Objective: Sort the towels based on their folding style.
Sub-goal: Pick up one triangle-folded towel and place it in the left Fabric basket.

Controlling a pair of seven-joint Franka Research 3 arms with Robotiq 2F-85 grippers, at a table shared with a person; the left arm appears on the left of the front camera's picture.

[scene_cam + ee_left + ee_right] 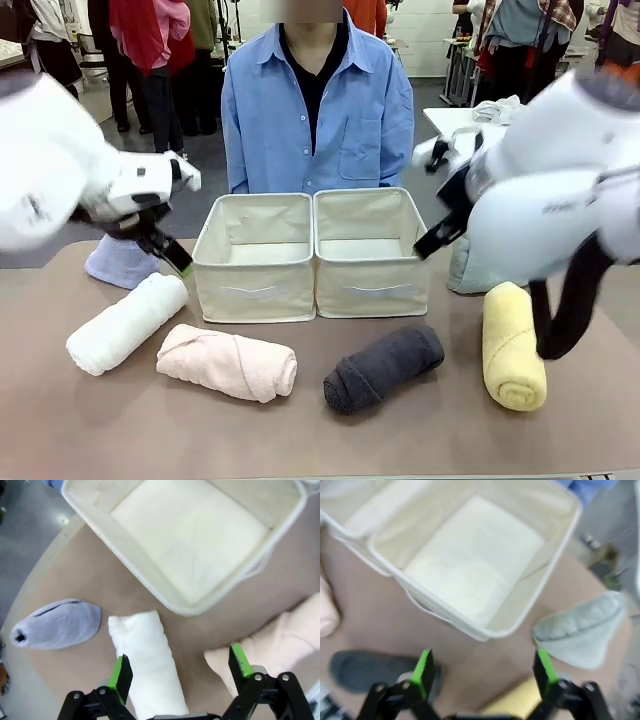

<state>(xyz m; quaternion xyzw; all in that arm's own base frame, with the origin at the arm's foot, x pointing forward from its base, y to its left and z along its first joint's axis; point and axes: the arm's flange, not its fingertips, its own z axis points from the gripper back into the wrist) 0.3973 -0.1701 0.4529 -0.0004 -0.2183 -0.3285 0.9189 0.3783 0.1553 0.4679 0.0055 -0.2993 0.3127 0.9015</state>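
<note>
Left tool [181, 667] spread, empty, above white rolled towel [147, 660] on bench [75, 570]. Roll's long axis lies square to closing line, offset toward 1 side. Right tool [483, 667] also spread.

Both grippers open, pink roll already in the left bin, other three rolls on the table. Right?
No. The pink roll lies on the table in front of the left bin, not in it; see the front view. Left gripper and right gripper are open, and the white roll, dark grey roll and yellow roll lie there too.
</note>
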